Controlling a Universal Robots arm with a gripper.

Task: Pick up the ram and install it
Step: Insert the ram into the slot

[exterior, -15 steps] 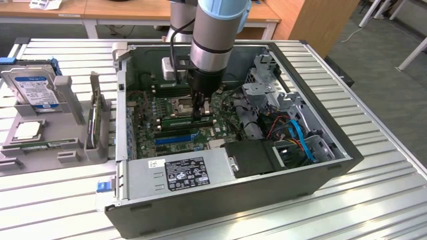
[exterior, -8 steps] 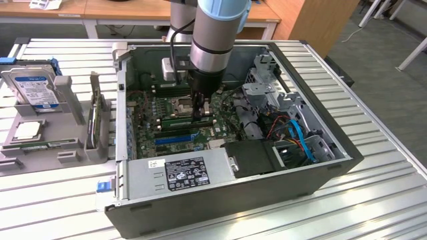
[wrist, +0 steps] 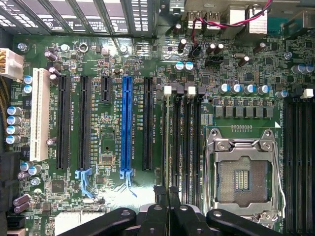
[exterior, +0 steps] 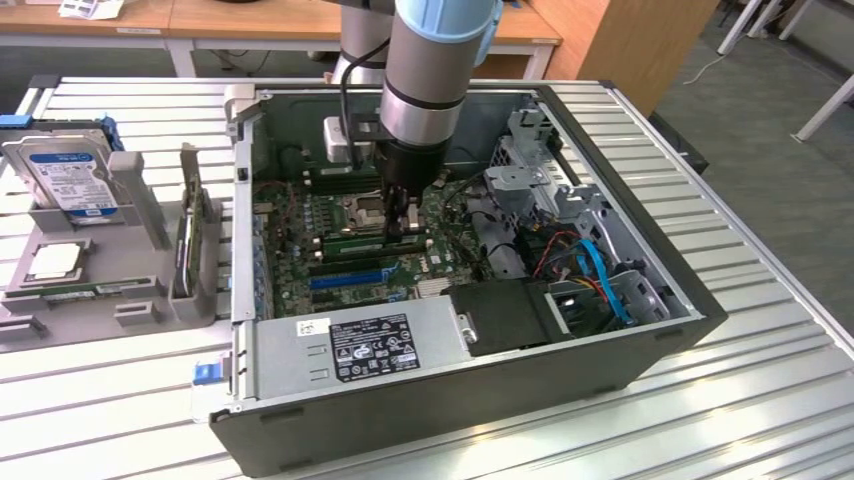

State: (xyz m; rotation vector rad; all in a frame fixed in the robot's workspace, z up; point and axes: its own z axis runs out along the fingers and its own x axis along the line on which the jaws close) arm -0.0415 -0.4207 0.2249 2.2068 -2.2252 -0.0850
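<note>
The hand (exterior: 406,236), fingers pressed nearly together, pinches the ram (exterior: 355,244) inside the case (exterior: 441,410). The ram stands on edge at the memory slots (wrist: 183,132), its long axis along them, running from the exterior view's left to its right.

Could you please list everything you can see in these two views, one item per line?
table: one, silver slats, under everything
computer case: one, dark grey, open, on the table
motherboard: one, green, inside the case
power supply: one, silver with black label, case's near edge
PCI slot: one, blue, among black slots
CPU socket: one, silver, empty, beside the memory slots
hard drive: one, silver with blue-white label, grey holder at the exterior view's left
expansion card: one, green, upright in that holder
arm: one, silver and light blue, reaching into the case
pincer: one, black, shut, low over the memory slots
</note>
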